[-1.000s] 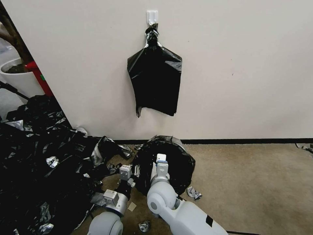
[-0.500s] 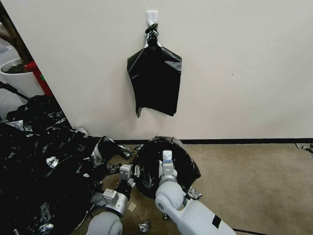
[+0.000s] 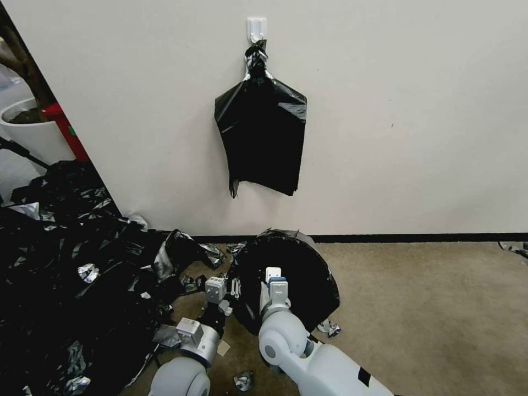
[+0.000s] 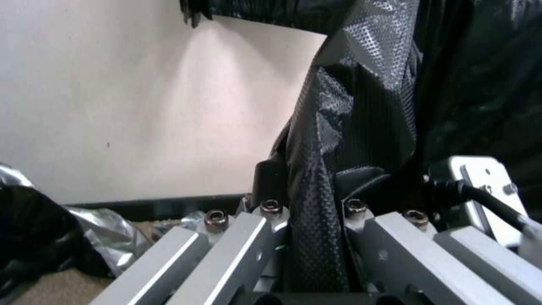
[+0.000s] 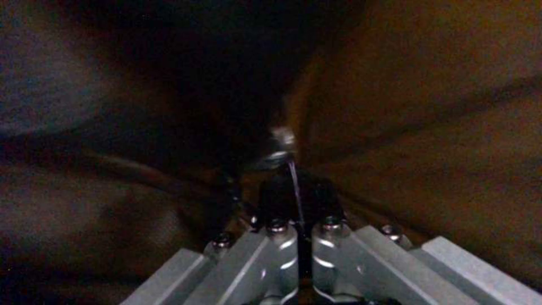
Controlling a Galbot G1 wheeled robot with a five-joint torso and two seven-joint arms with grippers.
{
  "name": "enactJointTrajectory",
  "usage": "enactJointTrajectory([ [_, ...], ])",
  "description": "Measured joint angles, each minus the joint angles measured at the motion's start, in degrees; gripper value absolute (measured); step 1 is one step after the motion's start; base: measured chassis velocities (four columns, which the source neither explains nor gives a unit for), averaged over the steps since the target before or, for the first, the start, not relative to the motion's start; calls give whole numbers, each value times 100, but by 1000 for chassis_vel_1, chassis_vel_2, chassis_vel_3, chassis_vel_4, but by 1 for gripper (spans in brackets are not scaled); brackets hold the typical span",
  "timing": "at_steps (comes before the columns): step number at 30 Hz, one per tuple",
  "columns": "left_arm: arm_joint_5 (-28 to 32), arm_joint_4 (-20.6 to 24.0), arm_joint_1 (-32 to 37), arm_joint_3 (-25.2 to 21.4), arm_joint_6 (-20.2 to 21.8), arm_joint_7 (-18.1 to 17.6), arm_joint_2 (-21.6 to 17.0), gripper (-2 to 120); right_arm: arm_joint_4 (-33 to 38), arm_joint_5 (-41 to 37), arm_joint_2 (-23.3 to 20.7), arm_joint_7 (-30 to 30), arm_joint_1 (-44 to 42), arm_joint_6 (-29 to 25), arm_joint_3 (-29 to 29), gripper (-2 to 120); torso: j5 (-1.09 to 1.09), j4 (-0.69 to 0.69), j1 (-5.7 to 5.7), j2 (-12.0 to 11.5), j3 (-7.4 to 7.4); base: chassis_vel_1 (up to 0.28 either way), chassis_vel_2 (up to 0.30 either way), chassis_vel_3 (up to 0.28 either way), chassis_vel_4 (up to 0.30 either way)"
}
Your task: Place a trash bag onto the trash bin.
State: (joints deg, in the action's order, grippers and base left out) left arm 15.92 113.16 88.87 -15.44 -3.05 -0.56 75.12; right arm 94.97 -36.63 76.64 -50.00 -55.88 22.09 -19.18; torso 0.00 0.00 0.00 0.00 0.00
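We see the trash bag [image 4: 361, 106] as thin glossy dimpled plastic, the left gripper [image 4: 313, 212] as matt grey metal, the carpet [image 3: 429, 308] as rough.

Trash bag over the trash bin, on the carpet by the wall

The trash bag [image 3: 300, 275], thin glossy black plastic with grey creases, drapes a round form on the floor against the baseboard, mouth gaping dark toward the camera. The trash bin lies wholly hidden beneath it; its tilt cannot be told.
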Motion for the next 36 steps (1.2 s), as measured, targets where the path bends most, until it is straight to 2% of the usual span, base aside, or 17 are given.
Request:
enactJointTrajectory([
  [5, 87, 55, 19, 0, 62, 0, 2, 3, -52, 647, -90, 25, -8, 15, 63, 0, 0, 0, 0, 0, 0, 0, 0, 0, 0],
  [12, 164, 100, 25, 7, 238, -131, 25, 3, 220, 829, -211, 168, -136, -30, 140, 0, 0, 0, 0, 0, 0, 0, 0, 0, 0],
  [15, 218, 104, 2, 2, 447, -418, 32, 3, 726, 787, -366, 444, -405, -240, 117, 0, 0, 0, 0, 0, 0, 0, 0, 0, 0],
  [16, 218, 104, 2, 2, 447, -418, 32, 3, 726, 787, -366, 444, -405, -240, 117, 0, 0, 0, 0, 0, 0, 0, 0, 0, 0],
  [18, 314, 104, -32, -1, 675, -636, 31, 3, 1273, 773, -576, 834, -743, -367, 31, 7, 0, 0, 0, 0, 0, 0, 0, 0, 0],
  [19, 314, 104, -32, -1, 675, -636, 31, 3, 1273, 773, -576, 834, -743, -367, 31, 7, 0, 0, 0, 0, 0, 0, 0, 0, 0],
  [21, 467, 103, -90, -2, 955, -880, 25, 3, 1897, 859, -780, 1283, -1120, -485, 33, 19, 0, 0, 0, 0, 0, 0, 0, 0, 0],
  [22, 467, 103, -90, -2, 955, -880, 25, 3, 1897, 859, -780, 1283, -1120, -485, 33, 19, 0, 0, 0, 0, 0, 0, 0, 0, 0],
  [24, 746, 103, -178, 1, 1391, -1260, 24, 3, 2399, 1276, -882, 1907, -1471, -882, 300, 30, -1, 0, 0, 0, 0, 0, 0, 0, 0],
  [25, 746, 103, -178, 1, 1391, -1260, 24, 3, 2399, 1276, -882, 1907, -1471, -882, 300, 30, -1, 0, 0, 0, 0, 0, 0, 0, 0],
  [26, 890, 110, -212, 1, 1562, -1412, 24, 3, 2487, 1464, -891, 2086, -1556, -1064, 403, 34, -1, 0, 0, 0, 0, 0, 0, 0, 0],
  [29, 1712, 199, -392, -23, 2385, -2112, 38, 3, 2598, 2753, -753, 2731, -1899, -1980, 1024, 47, -1, -1, 0, 0, -1, 0, 0, 0, 0],
  [30, 1712, 199, -392, -23, 2385, -2112, 38, 3, 2598, 2753, -753, 2731, -1899, -1980, 1024, 47, -1, -1, 0, 0, -1, 0, 0, 0, 0],
  [31, 1968, 229, -456, -42, 2681, -2351, 45, 3, 2581, 3155, -653, 2838, -1979, -2194, 1248, 52, -1, 0, 0, 0, 0, 0, 0, 0, 0],
  [32, 1968, 229, -456, -42, 2681, -2351, 45, 3, 2581, 3155, -653, 2838, -1979, -2194, 1248, 52, -1, 0, 0, 0, 0, 0, 0, 0, 0],
  [34, 2420, 253, -577, -81, 3254, -2790, 55, 3, 2494, 3818, -384, 2922, -2148, -2527, 1682, 63, 1, 0, 0, 0, 0, 0, 0, 0, 0],
  [36, 2652, 253, -658, -93, 3598, -3075, 61, 3, 2507, 3821, -207, 2850, -2291, -2525, 1805, 71, 1, -1, 0, 0, -1, 0, 0, 0, 0],
])
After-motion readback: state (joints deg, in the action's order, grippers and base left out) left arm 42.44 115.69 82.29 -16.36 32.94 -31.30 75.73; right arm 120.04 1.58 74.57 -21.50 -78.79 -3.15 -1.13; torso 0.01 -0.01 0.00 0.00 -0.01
